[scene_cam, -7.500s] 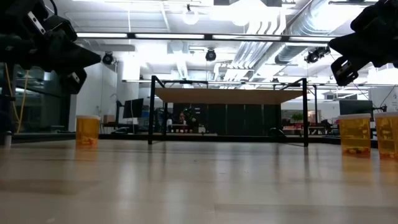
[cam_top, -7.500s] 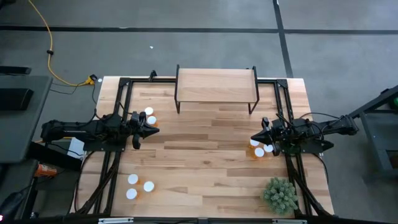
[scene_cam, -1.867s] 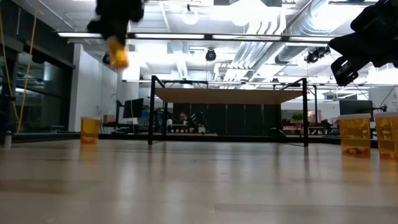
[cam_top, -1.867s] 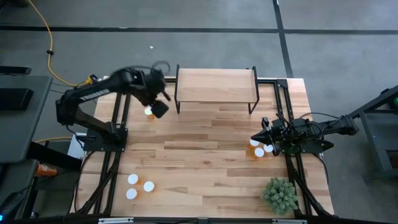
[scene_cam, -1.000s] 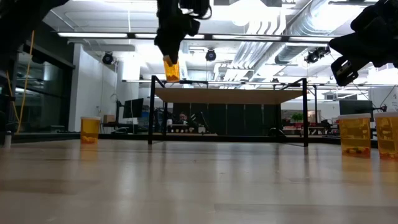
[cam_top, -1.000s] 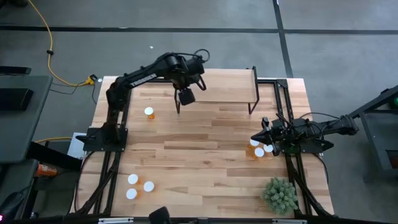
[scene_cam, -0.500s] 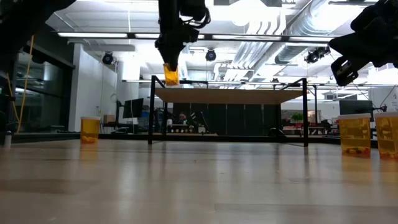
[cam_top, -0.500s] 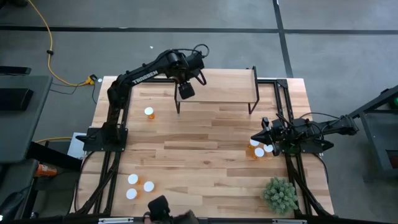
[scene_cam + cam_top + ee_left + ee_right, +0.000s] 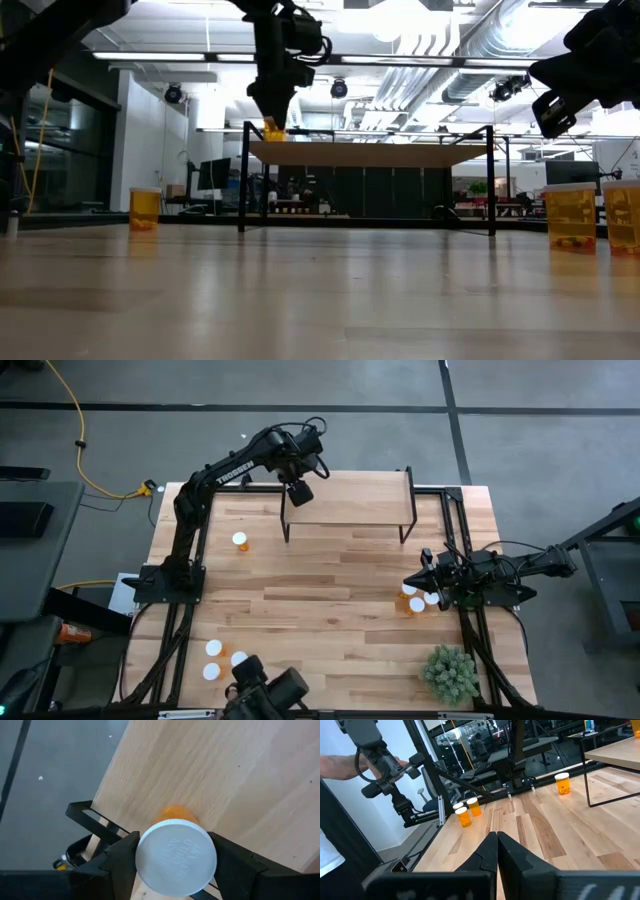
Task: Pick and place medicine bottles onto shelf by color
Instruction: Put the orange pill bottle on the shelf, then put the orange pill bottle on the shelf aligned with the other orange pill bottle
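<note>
My left gripper is shut on an orange medicine bottle with a white cap, over the left end of the shelf. The bottle's base is at the level of the shelf board; I cannot tell whether it touches. One bottle stands on the table left of the shelf. Three bottles stand near the front left. My right gripper is shut and holds nothing, hovering beside three bottles at the right. My left gripper pinches the bottle at its white cap, one finger on each side. The fingers come from above and point down. The bottle stays upright, its orange body reaching down below the fingers toward the shelf board.
A green plant sits at the table's front right. A dark object reaches in over the near edge by the front-left bottles. A person's hand with a black device shows in the right wrist view. The shelf board's right part is bare.
My left gripper has carried the bottle toward the table's far edge, from in front of the shelf's left leg to over the board's left end. The bottle has stayed upright. A dark object has come in over the near edge.
</note>
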`<state>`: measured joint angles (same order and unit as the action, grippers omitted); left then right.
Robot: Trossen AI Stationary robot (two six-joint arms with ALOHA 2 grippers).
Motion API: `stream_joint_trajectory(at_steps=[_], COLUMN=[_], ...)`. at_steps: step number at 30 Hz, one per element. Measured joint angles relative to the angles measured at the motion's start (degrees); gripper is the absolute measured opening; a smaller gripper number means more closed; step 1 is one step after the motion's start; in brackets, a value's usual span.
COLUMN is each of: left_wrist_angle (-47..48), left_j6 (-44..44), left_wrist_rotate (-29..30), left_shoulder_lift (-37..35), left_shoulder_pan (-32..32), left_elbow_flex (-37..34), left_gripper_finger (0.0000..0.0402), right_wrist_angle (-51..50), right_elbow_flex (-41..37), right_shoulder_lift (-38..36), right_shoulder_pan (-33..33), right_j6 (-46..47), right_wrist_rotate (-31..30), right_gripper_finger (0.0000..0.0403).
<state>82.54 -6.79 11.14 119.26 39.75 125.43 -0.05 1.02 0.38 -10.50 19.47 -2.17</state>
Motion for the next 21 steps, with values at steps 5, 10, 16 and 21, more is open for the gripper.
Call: stream_joint_trajectory(at_steps=[5,10,16,21], left_wrist_angle=[-1.59,-2.35,-2.16,-0.05], left_j6=[0.01,0.63,1.91,2.90], left_wrist_rotate=[-0.04,-0.17,-0.15,-0.02], left_shoulder_lift=[0.00,0.00,-0.02,-0.02], left_shoulder_pan=[-0.13,-0.13,-0.13,-0.13], left_elbow_flex=[-0.06,-0.09,-0.09,1.89], left_gripper_finger=[0.0213,0.0242,0.0287,0.0305], right_wrist_angle=[0.02,0.00,0.01,0.00], right_elbow_flex=[0.00,-0.01,-0.01,-0.02], right_shoulder_lift=[0.00,0.00,0.00,0.00], right_shoulder_pan=[0.00,0.00,0.00,0.00], right_j6=[0.02,0.02,0.00,0.02], right_wrist_rotate=[0.02,0.01,0.02,0.00], right_gripper_finger=[0.0000,0.0000,0.0000,0.0000])
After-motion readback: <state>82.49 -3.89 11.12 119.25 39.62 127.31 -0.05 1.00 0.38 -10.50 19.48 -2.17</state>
